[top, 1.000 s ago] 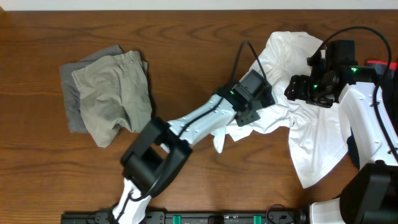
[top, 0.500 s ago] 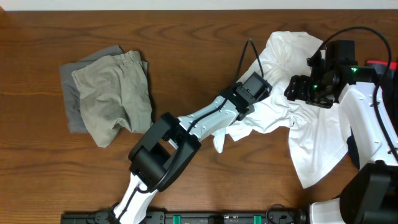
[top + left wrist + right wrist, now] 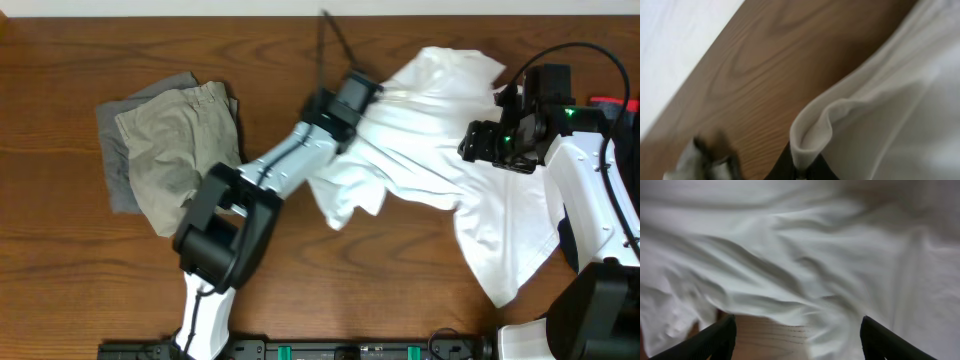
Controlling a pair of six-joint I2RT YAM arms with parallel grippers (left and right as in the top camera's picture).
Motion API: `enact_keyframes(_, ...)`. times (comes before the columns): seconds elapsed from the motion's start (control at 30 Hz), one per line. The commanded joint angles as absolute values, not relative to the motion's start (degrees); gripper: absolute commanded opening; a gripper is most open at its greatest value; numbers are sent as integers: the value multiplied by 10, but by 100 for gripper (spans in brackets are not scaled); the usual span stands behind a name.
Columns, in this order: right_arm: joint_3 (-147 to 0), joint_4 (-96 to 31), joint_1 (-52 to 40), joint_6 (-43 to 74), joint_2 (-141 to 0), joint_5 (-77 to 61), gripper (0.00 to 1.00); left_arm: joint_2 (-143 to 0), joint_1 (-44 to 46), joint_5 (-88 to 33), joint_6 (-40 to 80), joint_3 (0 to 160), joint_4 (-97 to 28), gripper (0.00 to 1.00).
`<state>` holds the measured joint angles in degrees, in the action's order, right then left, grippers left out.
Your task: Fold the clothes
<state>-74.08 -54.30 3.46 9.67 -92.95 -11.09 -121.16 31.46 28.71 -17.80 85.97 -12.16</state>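
The white T-shirt (image 3: 430, 120) lies rumpled across the right half of the wooden table (image 3: 300, 40). My left gripper (image 3: 358, 92) is near the table's far edge. It is shut on a fold of the shirt's left part and holds it lifted. In the left wrist view the gripper (image 3: 801, 173) pinches a rolled white fold (image 3: 812, 127) above the wood. My right gripper (image 3: 472, 142) hovers open over the shirt's right part. Its dark fingers (image 3: 715, 339) stand wide apart over wrinkled white cloth (image 3: 805, 255), holding nothing.
Folded khaki shorts (image 3: 185, 150) lie at the left on a grey piece (image 3: 112, 135). The left arm (image 3: 270, 170) stretches diagonally across the middle of the table. A red object (image 3: 612, 102) shows at the right edge.
My left gripper closed on the shirt and pulled it up and to the left toward the far edge, stretching the cloth out. The right arm stayed put.
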Motion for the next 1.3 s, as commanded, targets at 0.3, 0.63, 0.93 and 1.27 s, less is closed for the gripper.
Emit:
enact_keyframes(0.3,-741,-542,34,102,-929,-107,78,-1169,242,250,-106,873,-202,98)
enact_keyframes(0.63,-741,-529,34,103,-929,-107,79,-1065,227,102,158,872,-506,82)
enact_keyframes(0.93,-741,-534,34,103,-929,-107,79,-1073,210,-121,205,782,-558,69)
enact_keyframes(1.27,-741,-547,34,102,-929,-107,79,-1073,208,-144,237,697,-557,66)
